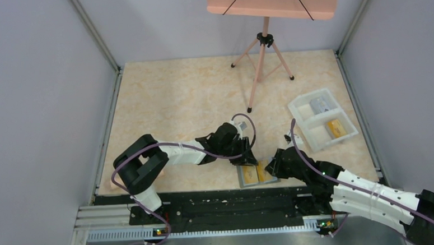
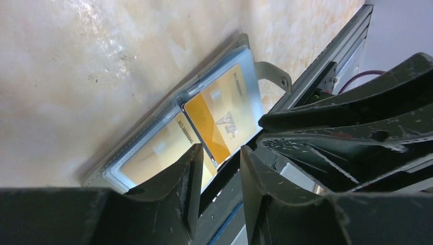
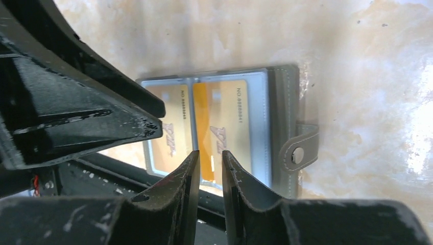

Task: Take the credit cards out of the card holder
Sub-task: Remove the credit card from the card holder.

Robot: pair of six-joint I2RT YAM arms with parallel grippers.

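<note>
The card holder (image 1: pixel 257 175) lies open and flat by the table's front edge, its snap tab (image 3: pixel 298 153) out to one side. Two yellow-orange credit cards sit in its pale pockets: one (image 3: pixel 224 122) on the tab side, the other (image 3: pixel 171 117) beside it. My right gripper (image 3: pixel 209 153) hovers over the tab-side card's lower edge, jaws a narrow gap apart with nothing between them. My left gripper (image 2: pixel 220 153) is open at the holder's (image 2: pixel 248 61) far edge, one finger (image 2: pixel 184 178) over the other card (image 2: pixel 158 150). Both grippers (image 1: pixel 246 157) (image 1: pixel 274 165) crowd the holder.
A white compartmented tray (image 1: pixel 305 104) at the right holds a pale grey card (image 1: pixel 319 104) and a yellow one (image 1: pixel 336 127). A tripod (image 1: pixel 262 64) with a pink board stands at the back. The black rail (image 1: pixel 219 204) runs just in front of the holder.
</note>
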